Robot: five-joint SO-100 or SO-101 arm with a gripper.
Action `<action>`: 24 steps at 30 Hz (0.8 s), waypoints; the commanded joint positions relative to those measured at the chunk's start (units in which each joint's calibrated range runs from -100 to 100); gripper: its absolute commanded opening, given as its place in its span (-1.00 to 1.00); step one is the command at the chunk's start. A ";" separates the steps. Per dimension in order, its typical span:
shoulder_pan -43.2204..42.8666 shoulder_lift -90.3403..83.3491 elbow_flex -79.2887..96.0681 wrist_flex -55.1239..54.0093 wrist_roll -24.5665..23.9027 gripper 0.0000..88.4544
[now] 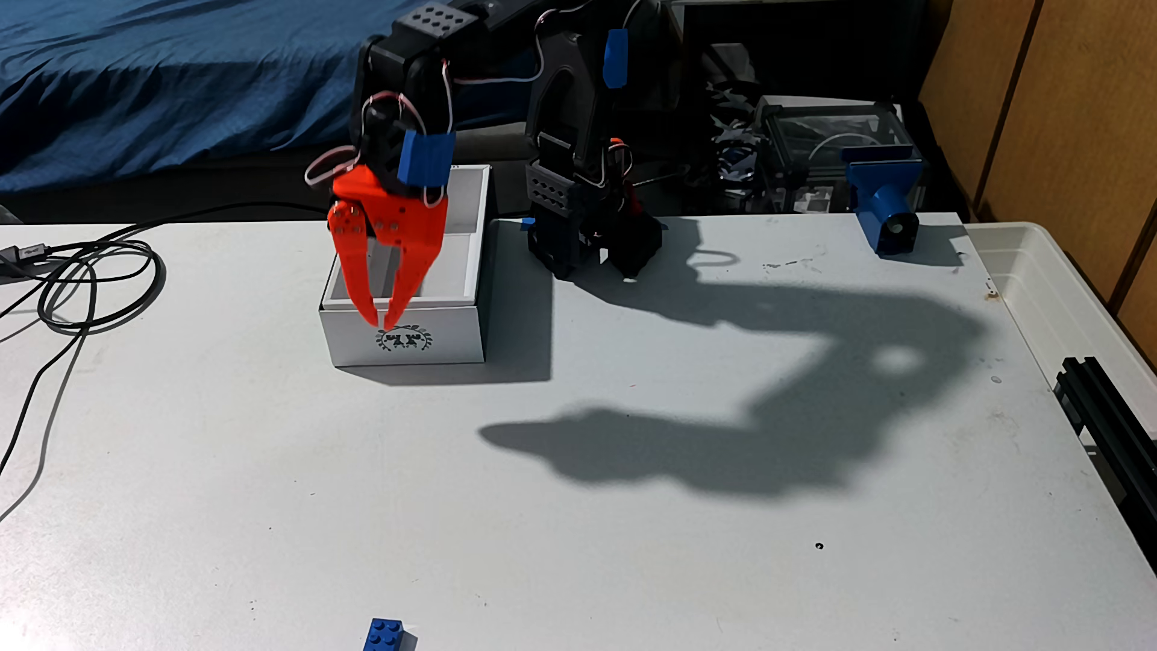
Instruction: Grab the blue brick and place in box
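The blue brick (383,633) lies on the white table at the very bottom edge of the fixed view, partly cut off by the frame. The box (451,344), white with a dark wreath emblem on its front wall, stands open-topped at the back left of the table. My orange gripper (383,323) hangs over the box's front edge, fingers pointing down, tips nearly touching in front of the emblem. Nothing is between the fingers. The brick is far from the gripper, well toward the near edge.
Black cables (94,281) coil on the left of the table. The arm's black base (588,244) stands right of the box, casting a large shadow across the middle. A blue mount (883,213), a translucent tub (1058,294) and a black rail (1108,413) line the right side.
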 commanded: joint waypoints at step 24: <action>-13.61 14.49 -3.92 -22.45 -22.49 -0.97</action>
